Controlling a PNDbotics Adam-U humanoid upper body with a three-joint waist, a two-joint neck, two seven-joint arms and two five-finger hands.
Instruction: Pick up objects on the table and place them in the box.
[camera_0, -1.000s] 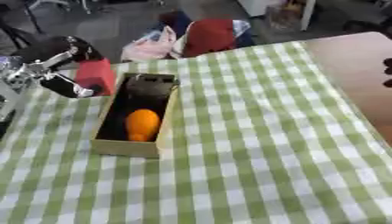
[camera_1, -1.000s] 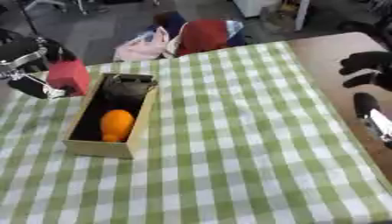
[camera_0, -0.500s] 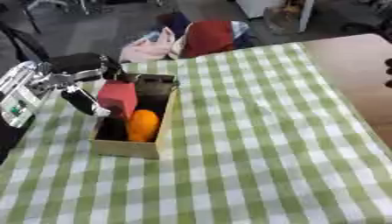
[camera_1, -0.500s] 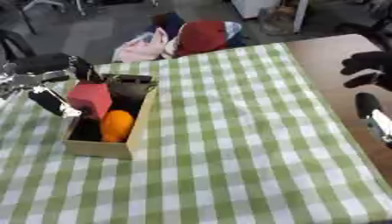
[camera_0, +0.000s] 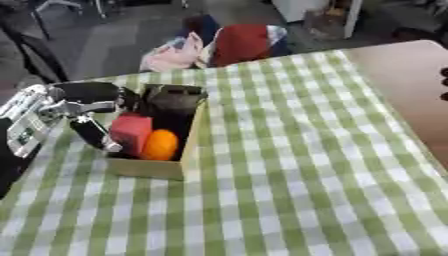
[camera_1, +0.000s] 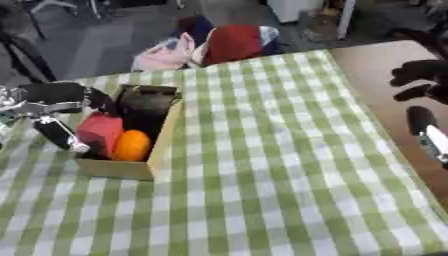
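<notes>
No writing or label can be read on anything here.

At the far left, the left hand (camera_0: 83, 107) hangs at the box's (camera_0: 149, 168) left wall. Its fingers curl around a red block (camera_0: 131, 131), which sits low inside the box at the left side. One dark finger (camera_0: 90, 134) runs down the outside of the block, between it and the wall.

Just right of the block, touching it, lies an orange (camera_0: 161, 144), also inside the box. Behind both, at the box's far end, a dark object (camera_0: 173, 98) fills the space; its shape is unclear.

The box is cardboard, open on top, and stands on a green-and-white checked cloth (camera_0: 297, 165) covering the table. The cloth to the right of the box is bare.

Beyond the table's far edge, on the floor, lie a pink bundle (camera_0: 171, 52) and a red bag (camera_0: 241, 43).

To the right the cloth ends and a brown tabletop (camera_1: 385, 70) shows.

At the right edge, the right hand (camera_1: 422, 80) hovers over that tabletop, well apart from the box, fingers open and holding nothing.
</notes>
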